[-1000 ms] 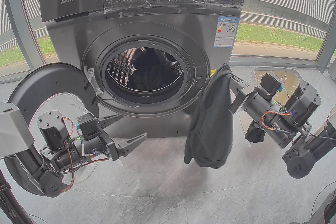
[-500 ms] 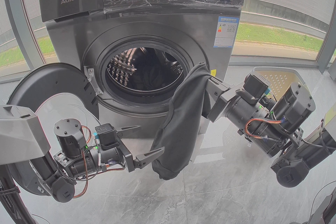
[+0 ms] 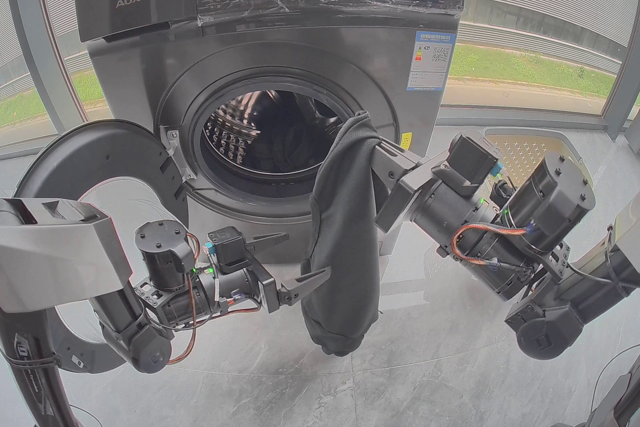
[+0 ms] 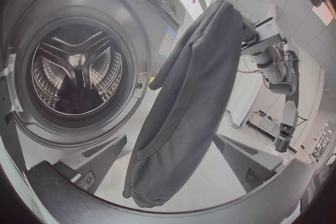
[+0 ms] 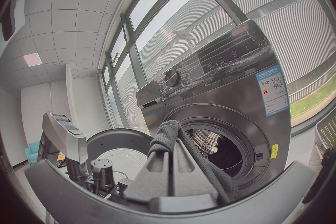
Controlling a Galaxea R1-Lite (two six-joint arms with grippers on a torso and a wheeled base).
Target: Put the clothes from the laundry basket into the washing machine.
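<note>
Dark grey garment hangs just in front of the washing machine's open door, pinched at its top by the right fingers, ready for loading. The left fingers, spread wide and empty, sit below the opening, likely to gather its tail.

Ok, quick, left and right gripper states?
Left gripper: open, holding nothing.
Right gripper: shut on the dark garment, which hangs before the washing machine.
</note>
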